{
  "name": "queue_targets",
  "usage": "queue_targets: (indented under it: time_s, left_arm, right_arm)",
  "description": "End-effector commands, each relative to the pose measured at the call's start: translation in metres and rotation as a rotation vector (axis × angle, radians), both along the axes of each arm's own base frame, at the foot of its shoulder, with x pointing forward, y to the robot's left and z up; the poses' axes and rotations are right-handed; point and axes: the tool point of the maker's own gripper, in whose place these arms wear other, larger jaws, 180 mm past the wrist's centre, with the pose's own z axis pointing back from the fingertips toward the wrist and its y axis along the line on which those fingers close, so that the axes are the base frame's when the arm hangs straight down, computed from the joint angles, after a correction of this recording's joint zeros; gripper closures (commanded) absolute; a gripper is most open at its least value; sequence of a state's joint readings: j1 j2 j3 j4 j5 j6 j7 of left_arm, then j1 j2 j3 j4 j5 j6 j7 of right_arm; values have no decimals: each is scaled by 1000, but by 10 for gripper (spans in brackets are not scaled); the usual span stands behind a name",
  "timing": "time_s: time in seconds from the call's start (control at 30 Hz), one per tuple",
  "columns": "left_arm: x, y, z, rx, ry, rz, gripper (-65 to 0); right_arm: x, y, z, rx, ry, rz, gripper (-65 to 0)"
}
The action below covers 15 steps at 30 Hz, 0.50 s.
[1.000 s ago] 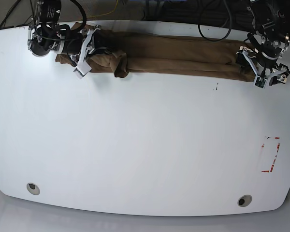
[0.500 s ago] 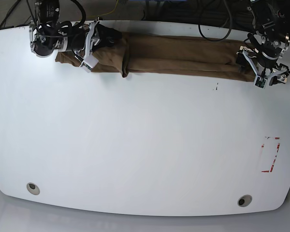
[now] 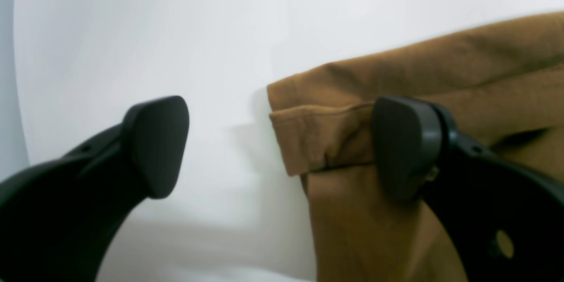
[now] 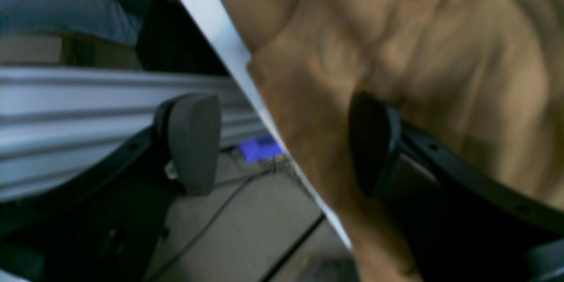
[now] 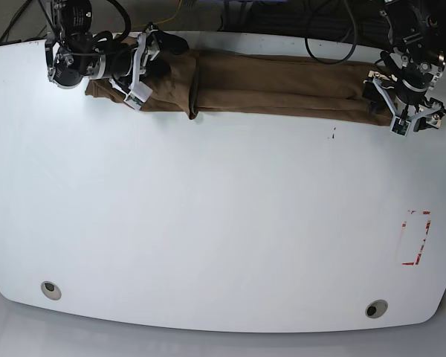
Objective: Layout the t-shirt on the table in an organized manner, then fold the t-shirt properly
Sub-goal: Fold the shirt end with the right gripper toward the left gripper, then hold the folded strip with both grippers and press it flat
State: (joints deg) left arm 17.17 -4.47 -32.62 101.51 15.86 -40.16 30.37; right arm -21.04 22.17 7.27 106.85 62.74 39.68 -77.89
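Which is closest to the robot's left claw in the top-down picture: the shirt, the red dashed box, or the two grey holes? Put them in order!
From the left claw:
1. Shirt, right beside it.
2. Red dashed box, below it.
3. Right-hand grey hole, near edge.
4. Left-hand grey hole, far corner.

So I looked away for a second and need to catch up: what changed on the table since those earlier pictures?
The right claw moved toward the table's far edge and opened, letting go of the t-shirt, whose bunched end now lies flatter. The left claw stayed open at the other end.
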Motion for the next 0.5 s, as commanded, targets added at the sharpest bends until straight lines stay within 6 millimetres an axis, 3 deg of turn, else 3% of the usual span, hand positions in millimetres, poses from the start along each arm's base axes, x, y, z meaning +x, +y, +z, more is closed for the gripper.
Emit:
queue_targets:
  time_s: [0.0, 0.23, 0.37, 0.47]
  left_arm:
    - [7, 3, 12, 10, -43, -8, -616]
    - [14, -3, 24, -5, -91, -18, -616]
    - [23, -11, 43, -41, -165, -31, -616]
    - [27, -14, 55, -40, -200, -41, -596]
  right_arm:
    - [18, 6, 18, 65, -84, -55, -422]
    - [41, 9, 28, 96, -157, -117, -380]
    - [46, 13, 32, 119, -180, -135, -306]
    - [48, 13, 33, 126, -186, -141, -204]
